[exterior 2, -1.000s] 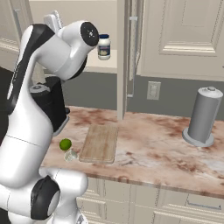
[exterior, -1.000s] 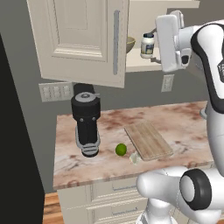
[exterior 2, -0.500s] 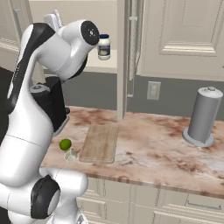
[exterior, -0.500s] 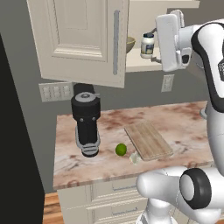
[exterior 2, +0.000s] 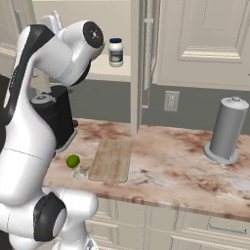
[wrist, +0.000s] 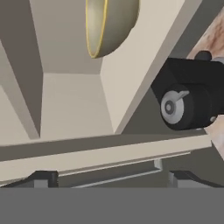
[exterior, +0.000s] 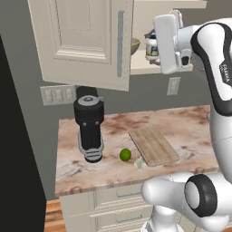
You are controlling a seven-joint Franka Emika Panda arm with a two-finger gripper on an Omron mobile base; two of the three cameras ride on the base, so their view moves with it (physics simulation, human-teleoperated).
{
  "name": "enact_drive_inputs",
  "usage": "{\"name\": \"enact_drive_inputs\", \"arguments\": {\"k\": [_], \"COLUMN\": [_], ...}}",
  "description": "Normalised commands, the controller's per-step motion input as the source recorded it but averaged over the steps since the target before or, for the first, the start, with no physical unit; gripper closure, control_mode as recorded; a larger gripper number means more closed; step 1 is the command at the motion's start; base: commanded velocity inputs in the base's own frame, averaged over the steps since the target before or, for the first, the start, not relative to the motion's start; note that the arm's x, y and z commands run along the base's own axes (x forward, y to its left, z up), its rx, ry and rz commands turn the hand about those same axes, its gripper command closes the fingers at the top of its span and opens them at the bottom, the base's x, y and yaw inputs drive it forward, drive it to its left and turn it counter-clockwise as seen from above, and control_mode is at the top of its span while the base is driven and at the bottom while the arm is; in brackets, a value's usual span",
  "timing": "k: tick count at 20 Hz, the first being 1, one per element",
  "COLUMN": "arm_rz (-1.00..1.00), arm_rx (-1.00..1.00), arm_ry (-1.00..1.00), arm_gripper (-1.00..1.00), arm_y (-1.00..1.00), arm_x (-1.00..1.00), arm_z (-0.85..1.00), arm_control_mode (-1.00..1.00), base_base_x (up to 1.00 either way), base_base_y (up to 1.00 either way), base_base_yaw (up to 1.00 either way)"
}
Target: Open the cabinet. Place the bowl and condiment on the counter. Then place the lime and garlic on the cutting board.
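Observation:
The cabinet's left door (exterior: 86, 41) hangs open. On its shelf sit the olive-yellow bowl (exterior: 134, 45) and, to its right, the white condiment jar (exterior: 151, 47) with a dark lid, also in the right base view (exterior 2: 115, 52). My white hand (exterior: 168, 43) is up at shelf height, right beside the jar. In the rolled hand view my gripper (wrist: 111, 181) is open and empty, with the bowl (wrist: 109, 26) ahead. The lime (exterior: 125, 155) and the garlic (exterior: 139, 164) lie on the counter (exterior: 190, 122), just left of the cutting board (exterior: 153, 146).
A black appliance (exterior: 89, 127) stands on the counter's left end below the open door. A grey cylinder (exterior 2: 225, 129) stands at the right. Another door (exterior 2: 138, 63) shows edge-on with its bar handle. Cream drawers (exterior: 113, 199) run under the counter's front edge.
My hand has edged a little left along the shelf and now covers part of the jar. The jaws stay wide apart; nothing else has moved.

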Motion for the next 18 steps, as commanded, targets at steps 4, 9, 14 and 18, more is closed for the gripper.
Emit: {"name": "enact_drive_inputs", "arguments": {"k": [4,9,14,18], "arm_rz": [0.08,0.08,0.08,0.07], "arm_rx": [0.00,0.01,0.00,0.00], "arm_ry": [0.04,0.02,0.00,0.00], "arm_gripper": [-1.00,-1.00,-1.00,-1.00], "arm_y": [0.09,0.01,0.07,0.19], "arm_x": [0.29,0.41,0.29,0.10], "arm_z": [-0.04,-0.11,-0.11,-0.05], "arm_control_mode": [-1.00,-1.00,-1.00,-1.00], "base_base_x": [0.00,0.00,0.00,0.00], "base_base_y": [0.00,0.00,0.00,0.00], "base_base_yaw": [0.00,0.00,0.00,0.00]}}
